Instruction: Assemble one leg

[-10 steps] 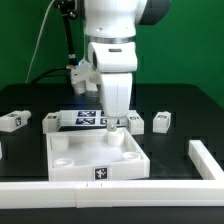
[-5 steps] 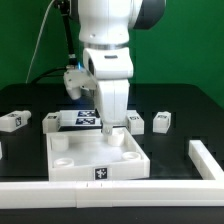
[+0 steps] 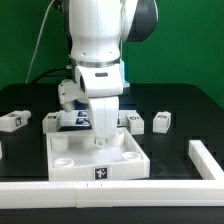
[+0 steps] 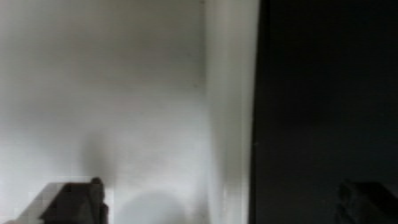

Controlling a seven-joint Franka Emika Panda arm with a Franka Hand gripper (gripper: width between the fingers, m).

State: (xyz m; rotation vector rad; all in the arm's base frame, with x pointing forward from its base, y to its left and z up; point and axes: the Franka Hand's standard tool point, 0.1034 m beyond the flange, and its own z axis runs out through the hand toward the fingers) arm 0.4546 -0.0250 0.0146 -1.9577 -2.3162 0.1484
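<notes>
— where's the small white plastic stubby leg [image 3: 135, 123] with the tag?

— on the black table [image 3: 190, 104], just beside the arm on the exterior view's right, lying on its side and untouched. a matching block [image 3: 161, 121] stands near it.

— and the two-finger gripper [image 3: 100, 142]?

— low over the large white square tray-like piece [image 3: 130, 172]. in the wrist view its fingers [image 4: 71, 203] stand spread wide, the tray-like piece's side wall between them.

— how would the leg handle?

— light, stiff and smooth, i'd judge, so it may slip. pinch two flat opposite sides at mid-height.
</notes>
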